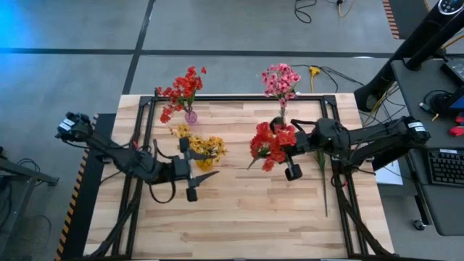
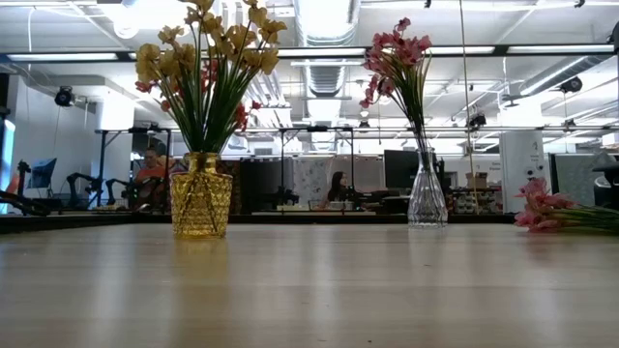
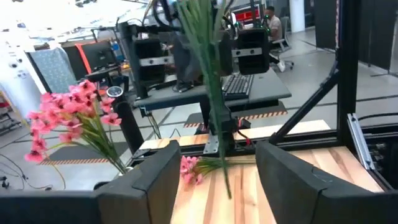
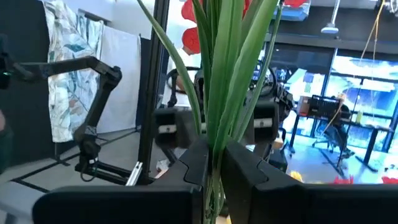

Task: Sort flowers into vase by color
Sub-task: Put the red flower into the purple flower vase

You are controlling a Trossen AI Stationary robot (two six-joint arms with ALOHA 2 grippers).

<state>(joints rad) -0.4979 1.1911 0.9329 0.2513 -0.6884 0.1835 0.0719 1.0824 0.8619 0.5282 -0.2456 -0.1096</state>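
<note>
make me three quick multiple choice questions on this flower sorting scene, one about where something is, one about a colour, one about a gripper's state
1. Where does the loose pink sprig lie?
A. in the yellow vase
B. flat on the table near the right arm
C. on the floor

2. What colour are the flowers in the amber vase?
A. yellow
B. blue
C. white

3. How is the right gripper?
A. wide open and empty
B. out of every view
C. shut on a bunch of red flowers

Answers:
1 B, the high view shows its stem stretched along the wood beside the right arm.
2 A, the low view shows yellow flowers rising from it.
3 C, the right wrist view shows green stems pinched between the fingers, with red blossoms above.
</note>
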